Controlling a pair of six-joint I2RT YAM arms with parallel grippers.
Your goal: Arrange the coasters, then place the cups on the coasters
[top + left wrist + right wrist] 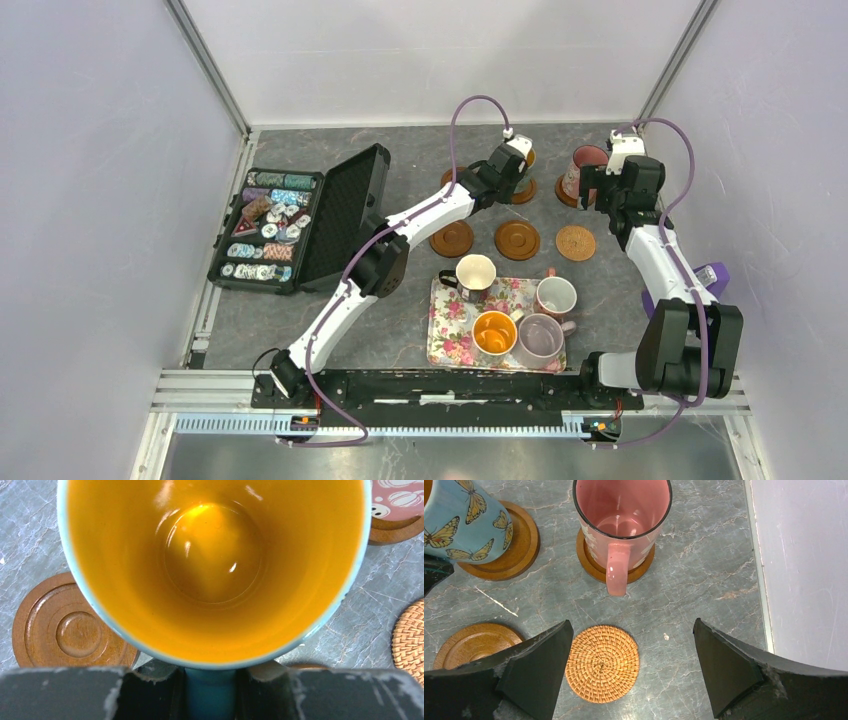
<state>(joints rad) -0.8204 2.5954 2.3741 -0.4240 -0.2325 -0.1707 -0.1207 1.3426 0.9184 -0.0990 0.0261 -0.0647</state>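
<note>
Over rear coaster [519,547], orange-lined blue butterfly mug [464,522], handle pinched by L fingers [167,687]; R fingers [536,667] wide, empty.

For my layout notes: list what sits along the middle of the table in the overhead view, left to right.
An open poker chip case → first bare brown coaster → second bare brown coaster → tan woven coaster.
</note>
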